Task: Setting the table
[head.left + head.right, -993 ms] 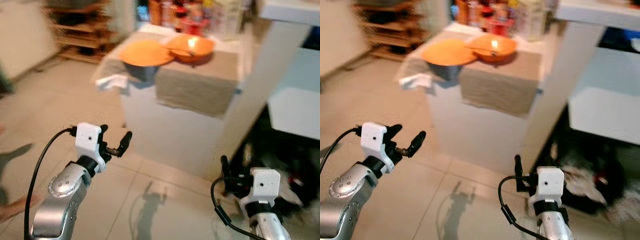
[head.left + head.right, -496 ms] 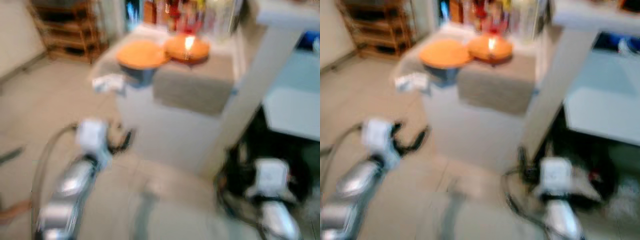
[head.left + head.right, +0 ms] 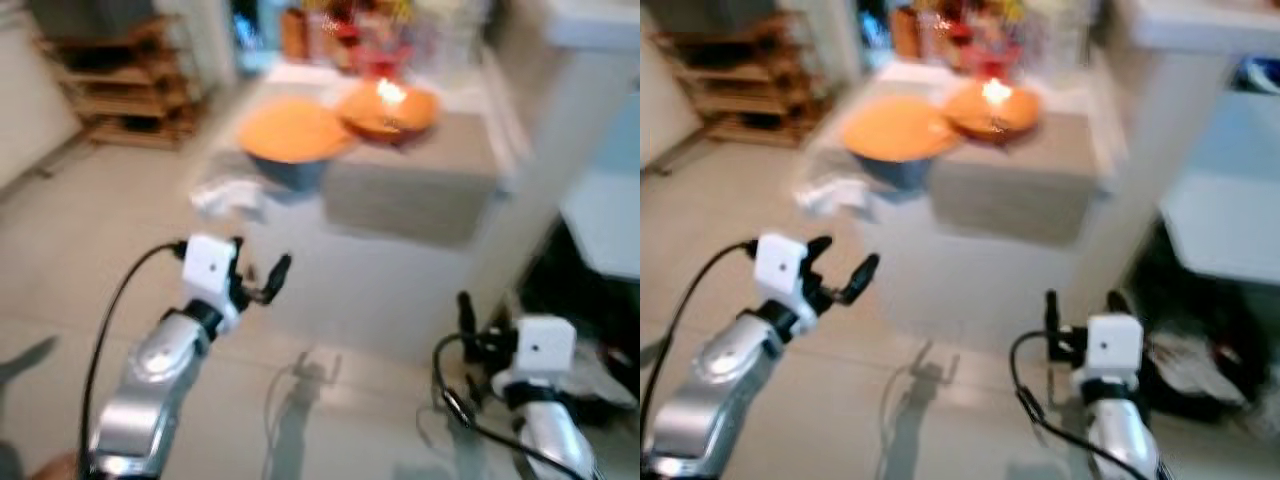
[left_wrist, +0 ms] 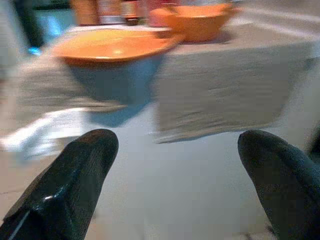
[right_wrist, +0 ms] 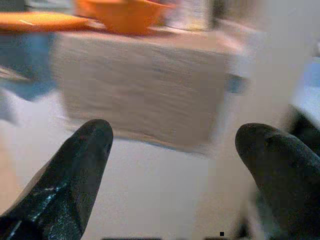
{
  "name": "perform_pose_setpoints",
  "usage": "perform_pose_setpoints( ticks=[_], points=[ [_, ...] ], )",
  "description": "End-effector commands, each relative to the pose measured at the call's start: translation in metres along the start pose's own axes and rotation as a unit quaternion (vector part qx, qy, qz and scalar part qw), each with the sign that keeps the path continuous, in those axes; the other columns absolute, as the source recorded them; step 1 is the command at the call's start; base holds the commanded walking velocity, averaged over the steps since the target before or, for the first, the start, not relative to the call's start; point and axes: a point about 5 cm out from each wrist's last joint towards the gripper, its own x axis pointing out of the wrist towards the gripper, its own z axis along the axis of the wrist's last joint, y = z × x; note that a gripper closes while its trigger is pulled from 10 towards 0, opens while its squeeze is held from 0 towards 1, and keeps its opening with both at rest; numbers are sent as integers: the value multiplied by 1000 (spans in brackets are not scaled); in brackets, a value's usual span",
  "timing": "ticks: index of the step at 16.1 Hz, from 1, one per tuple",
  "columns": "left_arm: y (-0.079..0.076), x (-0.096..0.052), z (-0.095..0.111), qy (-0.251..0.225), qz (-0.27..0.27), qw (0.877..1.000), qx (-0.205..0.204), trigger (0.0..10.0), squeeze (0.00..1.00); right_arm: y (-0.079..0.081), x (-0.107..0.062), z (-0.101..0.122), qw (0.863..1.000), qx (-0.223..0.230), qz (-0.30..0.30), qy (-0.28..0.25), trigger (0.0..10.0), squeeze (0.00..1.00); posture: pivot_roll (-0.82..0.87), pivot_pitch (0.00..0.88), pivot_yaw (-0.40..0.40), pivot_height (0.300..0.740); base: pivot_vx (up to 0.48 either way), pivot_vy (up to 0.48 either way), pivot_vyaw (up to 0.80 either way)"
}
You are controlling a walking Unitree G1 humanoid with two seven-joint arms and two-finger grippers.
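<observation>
An orange plate (image 3: 293, 130) rests at the near left of a small table, with an orange bowl (image 3: 391, 108) just behind it on a beige cloth (image 3: 412, 188). The picture is blurred. My left gripper (image 3: 258, 266) is raised in front of the table's left corner, open and empty, well short of the plate (image 4: 112, 45). Lower down by the table's right side, my right gripper (image 3: 1083, 305) is also open and empty; the orange bowl (image 5: 125, 15) sits above and beyond it.
A white napkin (image 3: 226, 197) hangs off the table's left edge. Bottles and jars (image 3: 345, 25) crowd the table's back. A wooden shelf (image 3: 115, 85) stands far left, a white counter post (image 3: 555, 130) right, with dark clutter (image 3: 600, 300) beneath. Tiled floor (image 3: 90, 230) lies to the left.
The whole picture has shifted and blurred, so the camera has moved; the table now looks slightly nearer. Both grippers stay raised and open, holding nothing.
</observation>
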Motion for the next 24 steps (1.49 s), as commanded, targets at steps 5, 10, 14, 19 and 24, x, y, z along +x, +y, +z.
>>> perform_pose_setpoints(
  ticks=[5,10,14,19,24],
  points=[
    [3,-1,2,1,1,1000,11,10000,0,7,2,5,1000,-2,11,-3,10000,0,-48,0,15,740,430,96,-689],
    [1,2,3,5,-6,1000,24,10000,0,9,2,5,1000,-5,10,0,10000,0,-49,8,17,740,270,0,0],
    [5,4,7,-3,4,1000,25,10000,0,9,1,4,1000,-6,12,0,10000,0,-49,10,16,740,0,0,0],
    [20,9,4,26,48,999,-4,10000,0,10,2,3,1000,-7,13,2,10000,0,-45,7,17,740,0,0,0],
    [38,29,18,54,100,979,-172,10000,0,11,2,3,1000,-7,15,3,10000,0,-44,9,18,740,0,0,0]
  ],
)
